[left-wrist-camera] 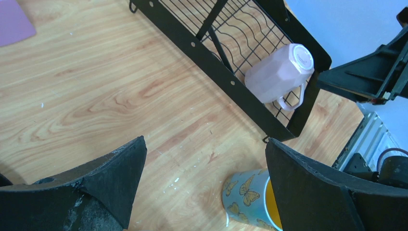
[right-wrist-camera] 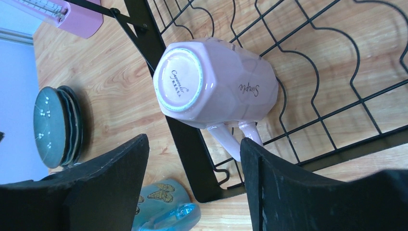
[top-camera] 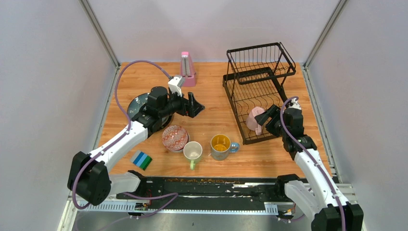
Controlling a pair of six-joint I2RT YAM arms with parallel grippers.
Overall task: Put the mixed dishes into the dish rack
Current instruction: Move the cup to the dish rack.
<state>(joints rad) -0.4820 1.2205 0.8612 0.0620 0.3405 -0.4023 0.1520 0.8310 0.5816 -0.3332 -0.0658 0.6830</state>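
now the right gripper [right-wrist-camera: 192, 144] is hovering, jaws apart, just beside the pink mug [right-wrist-camera: 216, 82], which is lying bottom-up in the near left corner of the dish rack [left-wrist-camera: 216, 72]; the left gripper [left-wrist-camera: 204, 144] is gaping wide.

Light wood-grain tabletop [top-camera: 216, 91] is seen as smooth with a low sheen; small white flecks are noted. Black wire dish rack [right-wrist-camera: 185, 149] is read as coated metal, matt to satin. Pale pink faceted mug [right-wrist-camera: 216, 82]: glazed ceramic, glossy. Stacked blue-grey white-flecked plates [right-wrist-camera: 48, 125]: glazed, smooth. Blue butterfly-printed mug [left-wrist-camera: 245, 197]: glossy. Fingers [right-wrist-camera: 106, 187] of the right end effector [right-wrist-camera: 193, 140] are logged black, matt, rough-edged.
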